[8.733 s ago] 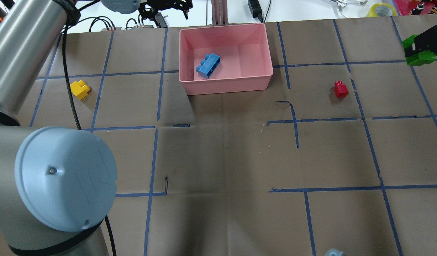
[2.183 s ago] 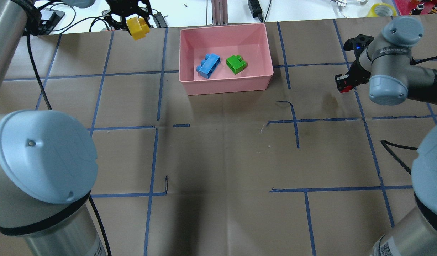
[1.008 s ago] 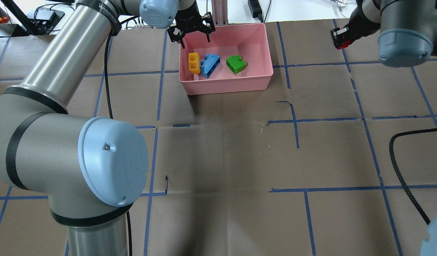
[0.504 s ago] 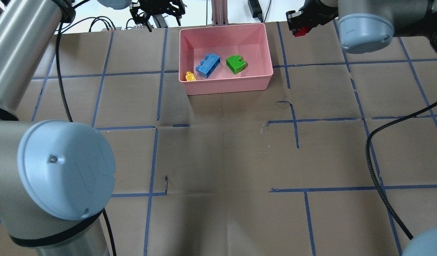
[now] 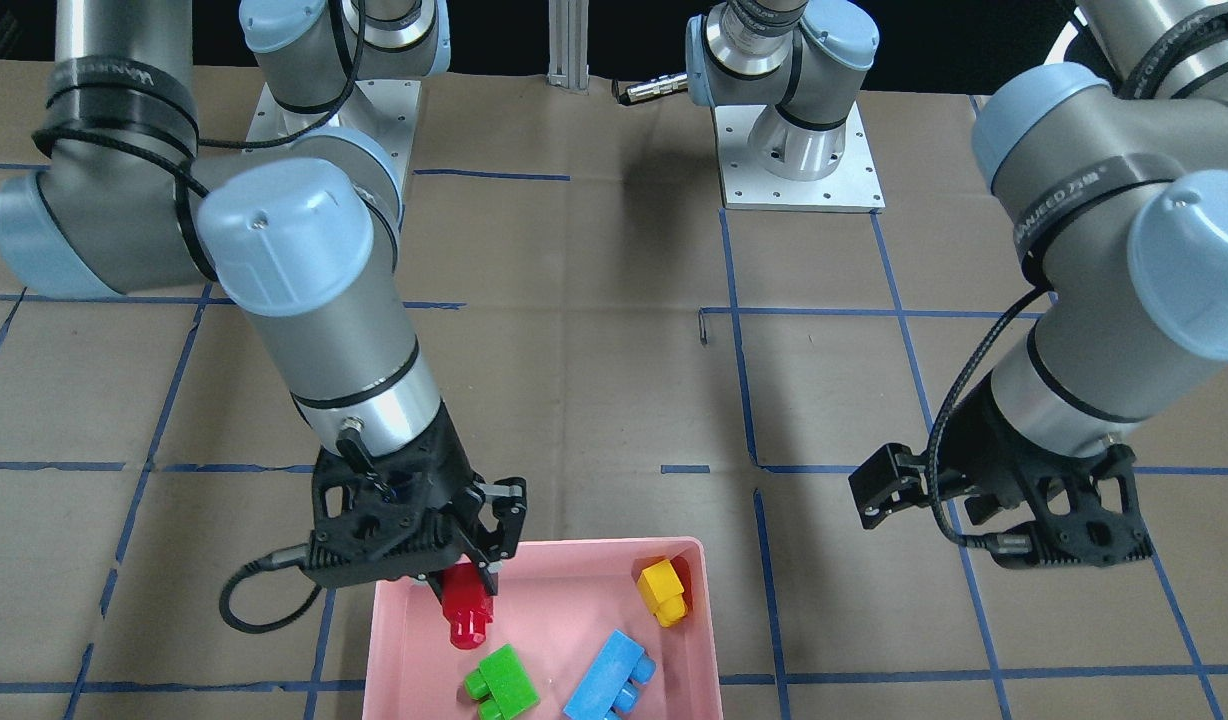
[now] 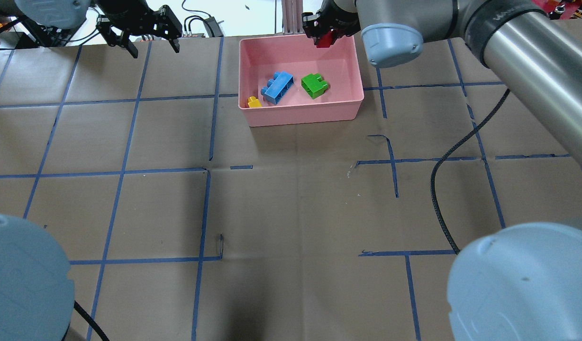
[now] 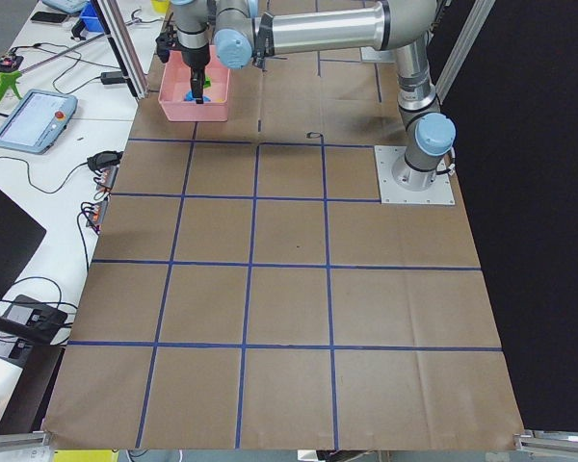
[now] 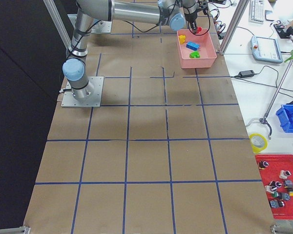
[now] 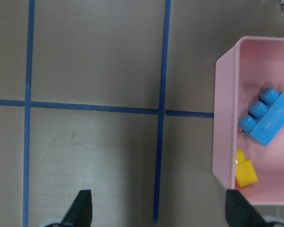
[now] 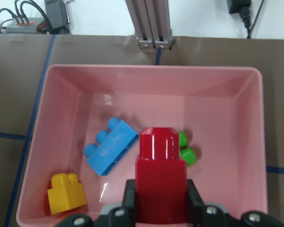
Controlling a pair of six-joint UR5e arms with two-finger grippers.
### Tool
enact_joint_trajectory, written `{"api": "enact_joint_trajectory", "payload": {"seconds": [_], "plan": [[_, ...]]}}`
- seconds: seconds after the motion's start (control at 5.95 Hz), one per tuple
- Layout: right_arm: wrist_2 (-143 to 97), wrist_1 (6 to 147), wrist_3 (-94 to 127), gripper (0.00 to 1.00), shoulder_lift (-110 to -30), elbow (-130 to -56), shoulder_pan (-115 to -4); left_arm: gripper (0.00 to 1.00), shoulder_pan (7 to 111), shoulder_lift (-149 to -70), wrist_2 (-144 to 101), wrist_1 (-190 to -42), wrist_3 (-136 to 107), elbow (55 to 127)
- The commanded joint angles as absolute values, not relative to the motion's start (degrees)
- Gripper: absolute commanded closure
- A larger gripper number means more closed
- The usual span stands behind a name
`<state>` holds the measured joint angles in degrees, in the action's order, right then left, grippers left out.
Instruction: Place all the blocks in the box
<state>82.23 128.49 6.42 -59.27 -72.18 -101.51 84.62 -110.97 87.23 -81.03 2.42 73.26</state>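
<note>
Right gripper (image 6: 325,36) has shifted from off the box's (image 6: 300,116) right side to over its far wall. Left gripper (image 6: 152,43) has drawn further left, away from box.

Right gripper: fingers clamped on red brick (image 10: 161,175), stud end pointing down. Red hangs over the box interior; whether it clears the floor, cannot tell. From the right wrist view, green brick (image 6: 314,85) is half hidden behind red.

Left gripper: fingers spread wide, nothing between them, over bare table (image 6: 291,213), well apart from box.

Box contents: blue (image 6: 277,87) mid-floor, green just right of it, not touching. Yellow (image 6: 254,102) in near-left corner, close to blue's end.
</note>
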Motion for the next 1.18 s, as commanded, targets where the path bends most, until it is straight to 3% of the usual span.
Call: {"api": "enact_joint_trajectory", "payload": {"seconds": [0.0,0.5,0.67,1.01], "plan": [[84.44,131.30,5.72,0.04,-54.50,-67.77,-103.62,0.00,84.90,-100.33,88.15,-83.13,1.58,80.92],[86.57,130.35,5.45,0.00,-55.62,-68.46,-103.97,0.00,88.40,-94.06,88.33,-85.25,1.58,84.45],[89.44,127.73,4.67,0.00,-59.20,-69.42,-103.71,0.00,89.03,-93.96,89.20,-85.17,1.76,85.42],[92.87,107.13,3.78,0.00,-70.17,-73.90,-101.00,0.00,89.03,-93.26,90.44,-84.64,2.11,86.83]]}}
